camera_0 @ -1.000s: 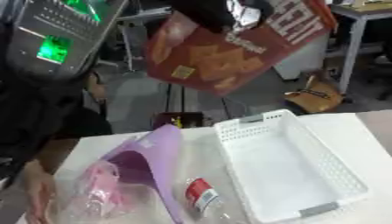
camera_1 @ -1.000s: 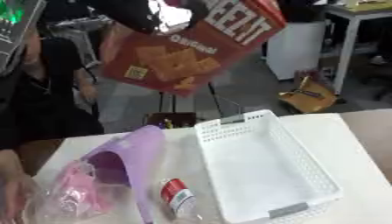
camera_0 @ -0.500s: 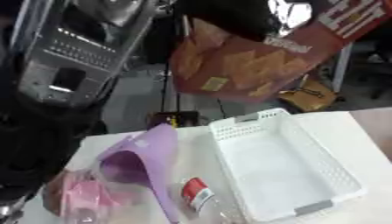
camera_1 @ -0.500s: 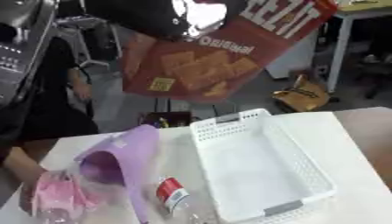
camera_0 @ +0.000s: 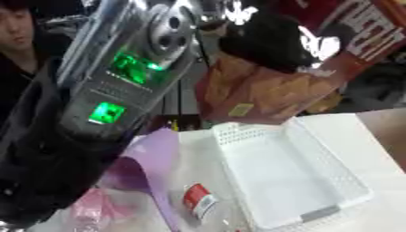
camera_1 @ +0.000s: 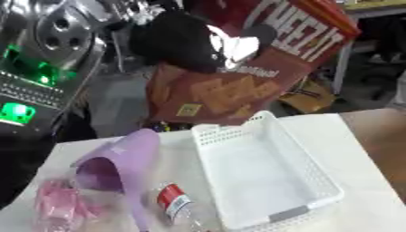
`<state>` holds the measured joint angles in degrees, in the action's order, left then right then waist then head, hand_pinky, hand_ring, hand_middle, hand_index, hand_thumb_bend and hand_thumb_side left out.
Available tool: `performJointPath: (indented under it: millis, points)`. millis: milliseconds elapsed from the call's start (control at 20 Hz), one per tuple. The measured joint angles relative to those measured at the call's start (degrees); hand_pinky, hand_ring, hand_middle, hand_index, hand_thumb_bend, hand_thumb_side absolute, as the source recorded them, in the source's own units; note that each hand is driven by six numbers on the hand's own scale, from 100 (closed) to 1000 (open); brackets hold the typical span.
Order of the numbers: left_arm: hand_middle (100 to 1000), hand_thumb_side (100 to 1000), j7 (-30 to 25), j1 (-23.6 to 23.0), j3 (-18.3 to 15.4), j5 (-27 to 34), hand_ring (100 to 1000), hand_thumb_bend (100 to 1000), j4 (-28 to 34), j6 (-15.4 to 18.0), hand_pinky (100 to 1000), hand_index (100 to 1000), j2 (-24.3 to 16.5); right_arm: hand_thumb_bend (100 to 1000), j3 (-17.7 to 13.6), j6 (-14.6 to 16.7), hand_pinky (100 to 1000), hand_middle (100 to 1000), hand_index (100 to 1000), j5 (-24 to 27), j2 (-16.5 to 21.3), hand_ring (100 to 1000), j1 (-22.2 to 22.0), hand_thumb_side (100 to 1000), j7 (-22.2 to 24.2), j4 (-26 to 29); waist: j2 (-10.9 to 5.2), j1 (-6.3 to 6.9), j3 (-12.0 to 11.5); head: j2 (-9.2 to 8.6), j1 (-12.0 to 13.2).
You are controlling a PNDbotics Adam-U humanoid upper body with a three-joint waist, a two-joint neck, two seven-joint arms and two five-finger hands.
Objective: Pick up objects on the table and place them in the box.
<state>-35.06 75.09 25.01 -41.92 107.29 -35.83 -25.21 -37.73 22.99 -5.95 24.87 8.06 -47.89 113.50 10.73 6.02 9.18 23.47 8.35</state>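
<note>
In the left eye view, your left hand (camera_0: pixel 269 43) is wrapped around the red cracker box (camera_0: pixel 277 90), holding it up in the air above the far end of the white basket (camera_0: pixel 337 174). The box hangs tilted, its lower corner just over the basket's far rim without touching it as far as you can tell. The basket sits on the white table (camera_0: pixel 361 127) and has nothing in it. Your left arm (camera_0: pixel 103 104) fills the left side of the picture, close to the camera, with green lights showing on it; you cannot see your right hand here.

To the left of the basket lies a purple scoop-shaped thing (camera_0: pixel 147 158) on its side, and just beside the basket's near left corner a clear bottle with a red label (camera_0: pixel 202 204). A pink, clear-wrapped item (camera_0: pixel 99 213) lies at the lower left.

In the right eye view, you see the same grasp more plainly: the black fingers (camera_1: pixel 178 41) curl over the top of the cracker box, whose printed front faces you. The basket's grey handle tab (camera_1: pixel 287 214) shows at its near end. The scoop, bottle and pink item lie together left of the basket, all apart from the box.
</note>
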Motion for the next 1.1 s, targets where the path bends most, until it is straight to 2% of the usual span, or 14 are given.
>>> performJointPath:
  millis: [200, 500, 600, 850, 1100]
  points:
    - [339, 328, -0.32, -0.21, 0.89, -3.48, 447, 100, -0.61, 0.82, 567, 546, -0.02, 100, 0.00, 0.09, 686, 561, 570, 0.02, -0.03, 626, 0.03, 706, 0.09, 0.00, 0.25, 0.00, 0.20, -0.36, -0.04]
    - [340, 328, 2.00, -0.72, 1.04, -8.87, 445, 100, -3.23, 4.98, 565, 547, 1.08, 100, -0.01, 0.21, 686, 561, 570, 0.11, -0.46, 626, 0.45, 706, 0.21, 0.00, 0.61, 0.00, 0.77, -0.82, 0.12]
    - [330, 352, 3.20, -1.05, 0.98, -10.61, 430, 100, -4.40, 6.17, 556, 543, 1.95, 100, 0.00, 0.30, 686, 561, 570, 0.26, -0.47, 626, 0.51, 706, 0.30, 0.00, 0.69, -0.01, 0.88, -0.92, 0.22]
    - [322, 380, 7.09, -1.81, 0.49, -13.87, 421, 100, -6.57, 6.57, 552, 540, 4.92, 100, -0.01, 0.46, 686, 561, 569, 0.55, -0.55, 627, 0.88, 705, 0.47, 0.00, 1.32, -0.09, 1.40, -1.49, 0.40]
    - [317, 405, 11.68, -2.60, 1.00, -13.05, 414, 100, -8.57, 6.43, 549, 537, 7.29, 100, -0.01, 0.58, 685, 560, 569, 0.84, -0.91, 627, 1.07, 705, 0.63, 0.00, 1.70, -0.10, 1.80, -1.95, 0.49]
